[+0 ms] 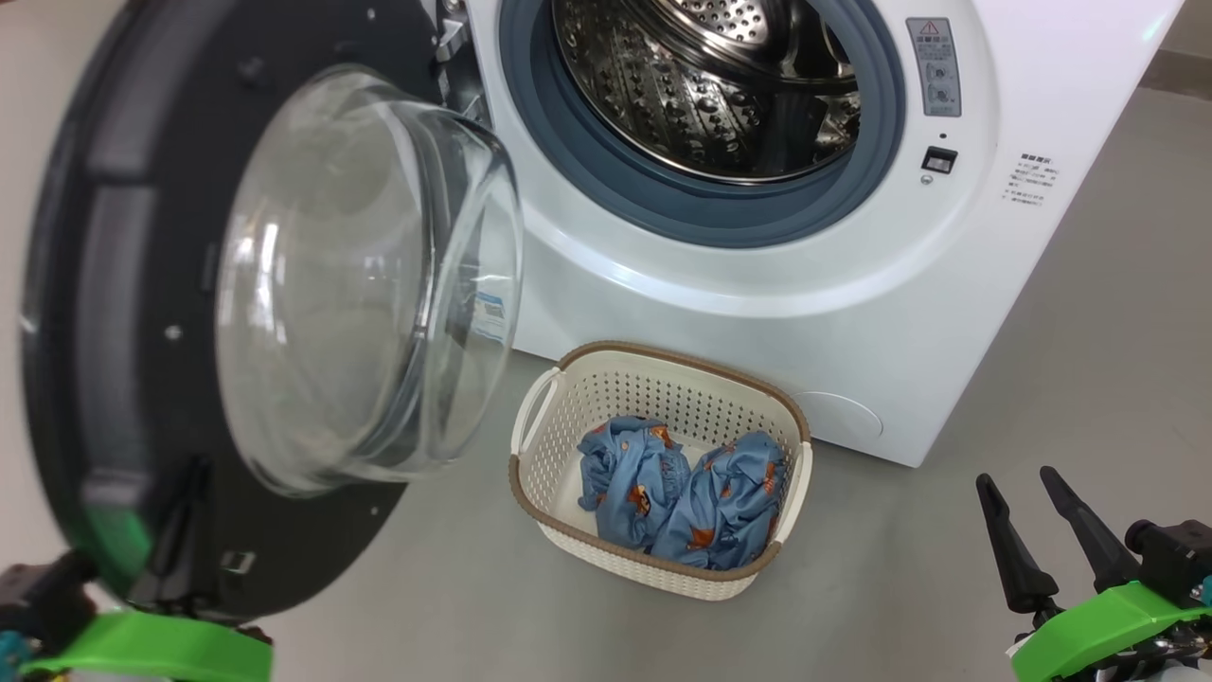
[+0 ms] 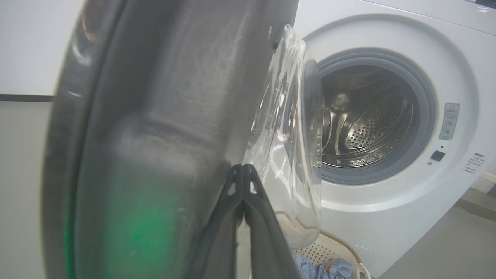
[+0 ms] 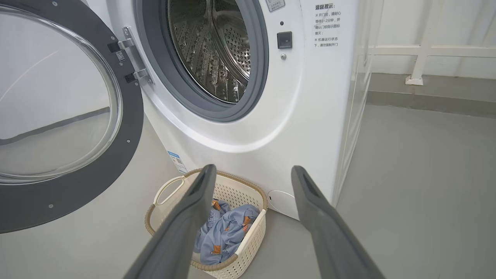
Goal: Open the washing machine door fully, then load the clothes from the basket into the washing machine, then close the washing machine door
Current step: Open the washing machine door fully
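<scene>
door [image 1: 275, 303] open, black rim (bulging clear glass)

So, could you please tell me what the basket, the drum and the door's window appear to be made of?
The basket: likely moulded plastic, matte cream, evenly perforated, brown woven-look rim.
The drum: apparently polished steel, mirror-bright and perforated.
The door's window: clear glass, perhaps hard plastic; glossy, see-through.

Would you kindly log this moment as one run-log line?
door: open | drum: no clothes seen | clothes: in basket | left gripper: shut, beside door | right gripper: open, empty
</scene>
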Controlling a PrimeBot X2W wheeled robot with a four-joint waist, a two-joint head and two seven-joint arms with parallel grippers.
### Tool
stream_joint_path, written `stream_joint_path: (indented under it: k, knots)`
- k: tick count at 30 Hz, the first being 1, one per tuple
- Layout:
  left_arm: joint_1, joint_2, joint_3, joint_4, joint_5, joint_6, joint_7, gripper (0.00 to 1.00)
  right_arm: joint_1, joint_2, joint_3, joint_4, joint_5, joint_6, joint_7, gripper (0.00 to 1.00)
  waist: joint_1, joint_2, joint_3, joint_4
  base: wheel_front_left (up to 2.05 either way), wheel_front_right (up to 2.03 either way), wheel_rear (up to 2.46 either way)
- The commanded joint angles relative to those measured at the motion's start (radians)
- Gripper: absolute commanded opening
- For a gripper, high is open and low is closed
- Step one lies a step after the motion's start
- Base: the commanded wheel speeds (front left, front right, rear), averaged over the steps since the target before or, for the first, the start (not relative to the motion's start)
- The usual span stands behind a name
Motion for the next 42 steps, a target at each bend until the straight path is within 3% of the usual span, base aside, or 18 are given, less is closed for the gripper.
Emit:
stream_joint_path:
  k: [1, 15, 33, 42]
  knots:
    - [-0.064, 0.047, 0.070, 0.007, -0.007, 0.005, -0.016, 0.00, -0.010, -0.019, 0.024, -0.024, -0.001, 0.002, -0.012, 1.00, 0.0000, -0.0001, 0.004, -0.004, 0.00, 0.00, 0.00]
    - [-0.248, 0.100, 0.215, 0.282, 0.032, -0.052, -0.038, 0.00, -0.046, -0.039, 0.029, -0.029, -0.009, 0.002, -0.012, 1.00, 0.0000, -0.0001, 0.072, -0.030, 0.00, 0.00, 0.00]
    - [-0.462, 0.135, 0.472, 0.530, 0.239, -0.144, -0.038, 0.00, -0.122, -0.052, 0.054, -0.026, -0.018, 0.002, -0.012, 1.00, 0.0000, -0.0001, 0.155, -0.069, 0.00, 0.00, 0.00]
    - [-0.534, 0.160, 0.577, 0.629, 0.296, -0.165, -0.038, 0.00, -0.150, -0.059, 0.075, -0.026, -0.016, 0.002, -0.012, 1.00, 0.0000, -0.0001, 0.179, -0.094, 0.00, 0.00, 0.00]
